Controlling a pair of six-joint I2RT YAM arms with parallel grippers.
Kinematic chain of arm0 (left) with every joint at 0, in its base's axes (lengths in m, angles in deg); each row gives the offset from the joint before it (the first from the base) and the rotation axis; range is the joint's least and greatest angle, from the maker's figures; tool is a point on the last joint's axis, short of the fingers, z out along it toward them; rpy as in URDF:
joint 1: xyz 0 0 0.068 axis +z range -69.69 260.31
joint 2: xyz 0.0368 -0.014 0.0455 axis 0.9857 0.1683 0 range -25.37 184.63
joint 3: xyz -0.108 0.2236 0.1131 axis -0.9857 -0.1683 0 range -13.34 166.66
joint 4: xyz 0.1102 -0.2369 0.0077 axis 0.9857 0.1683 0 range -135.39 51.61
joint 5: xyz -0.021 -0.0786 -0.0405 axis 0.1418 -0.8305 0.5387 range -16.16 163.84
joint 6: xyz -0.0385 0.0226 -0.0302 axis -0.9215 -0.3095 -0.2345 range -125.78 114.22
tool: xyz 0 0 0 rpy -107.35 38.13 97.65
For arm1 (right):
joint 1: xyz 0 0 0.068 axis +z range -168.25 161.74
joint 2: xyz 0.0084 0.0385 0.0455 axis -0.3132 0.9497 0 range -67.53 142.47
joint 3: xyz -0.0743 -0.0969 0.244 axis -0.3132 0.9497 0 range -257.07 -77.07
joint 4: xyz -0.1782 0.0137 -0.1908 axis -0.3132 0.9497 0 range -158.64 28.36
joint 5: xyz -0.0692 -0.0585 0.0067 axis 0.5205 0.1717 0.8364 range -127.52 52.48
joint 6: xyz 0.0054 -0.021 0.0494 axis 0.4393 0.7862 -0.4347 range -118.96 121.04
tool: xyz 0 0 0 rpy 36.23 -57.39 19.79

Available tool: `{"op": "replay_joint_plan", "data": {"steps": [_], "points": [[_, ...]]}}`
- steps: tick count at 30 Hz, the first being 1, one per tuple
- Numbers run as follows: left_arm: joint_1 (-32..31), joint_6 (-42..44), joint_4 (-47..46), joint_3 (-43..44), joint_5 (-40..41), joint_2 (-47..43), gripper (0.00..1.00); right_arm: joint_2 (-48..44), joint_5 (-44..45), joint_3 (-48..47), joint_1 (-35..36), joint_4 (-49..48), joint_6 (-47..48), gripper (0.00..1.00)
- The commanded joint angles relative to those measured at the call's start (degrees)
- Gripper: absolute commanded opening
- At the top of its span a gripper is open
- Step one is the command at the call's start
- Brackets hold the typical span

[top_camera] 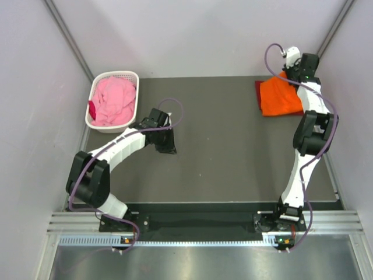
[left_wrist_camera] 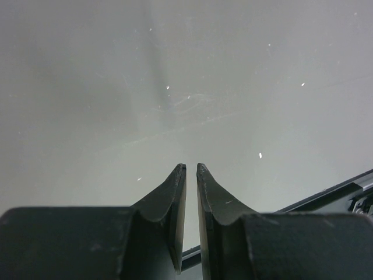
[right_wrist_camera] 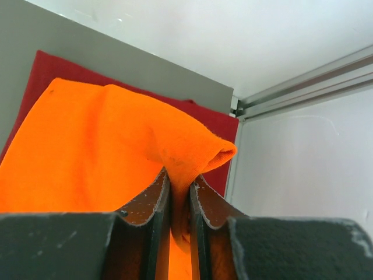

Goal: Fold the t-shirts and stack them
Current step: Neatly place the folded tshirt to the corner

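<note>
The right hand (right_wrist_camera: 180, 176) pinches the orange t-shirt (right_wrist_camera: 99, 146) at the far right corner of the bench (top_camera: 233, 134); the left hand (left_wrist_camera: 191, 169) is nearly closed, empty.

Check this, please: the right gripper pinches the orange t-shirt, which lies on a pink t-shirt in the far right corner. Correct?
One detail is wrong. The orange t-shirt pinched by the right gripper lies on a dark red t-shirt, not a pink one, as the right wrist view shows. The pink t-shirt is in the basket.
</note>
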State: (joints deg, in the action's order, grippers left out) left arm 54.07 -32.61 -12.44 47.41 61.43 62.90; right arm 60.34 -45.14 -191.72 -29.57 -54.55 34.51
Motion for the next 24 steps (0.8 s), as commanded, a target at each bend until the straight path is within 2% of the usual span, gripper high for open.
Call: {"op": "replay_joint_plan", "data": {"steps": [1, 8, 18, 22, 24], "points": [[0.2, 0.5, -1.9, 0.9, -0.5, 0.2, 0.18, -1.5, -1.5, -1.8, -0.4, -7.1, 0.9, 0.02], [0.2, 0.8, -1.0, 1.6, 0.4, 0.7, 0.18, 1.3, -1.4, -3.6, -0.6, -8.1, 0.5, 0.03], [0.2, 0.8, -0.7, 1.7, 1.2, 1.2, 0.18, 8.4, 4.1, -9.6, -1.2, -7.8, 0.0, 0.04], [0.2, 0.8, -0.6, 1.7, 1.3, 1.4, 0.18, 10.6, 7.3, -11.5, -1.8, -8.3, -0.6, 0.17], [0.2, 0.7, -0.5, 1.7, 1.3, 1.4, 0.18, 10.6, 7.4, -11.4, -1.7, -9.4, -1.0, 0.2]]}}
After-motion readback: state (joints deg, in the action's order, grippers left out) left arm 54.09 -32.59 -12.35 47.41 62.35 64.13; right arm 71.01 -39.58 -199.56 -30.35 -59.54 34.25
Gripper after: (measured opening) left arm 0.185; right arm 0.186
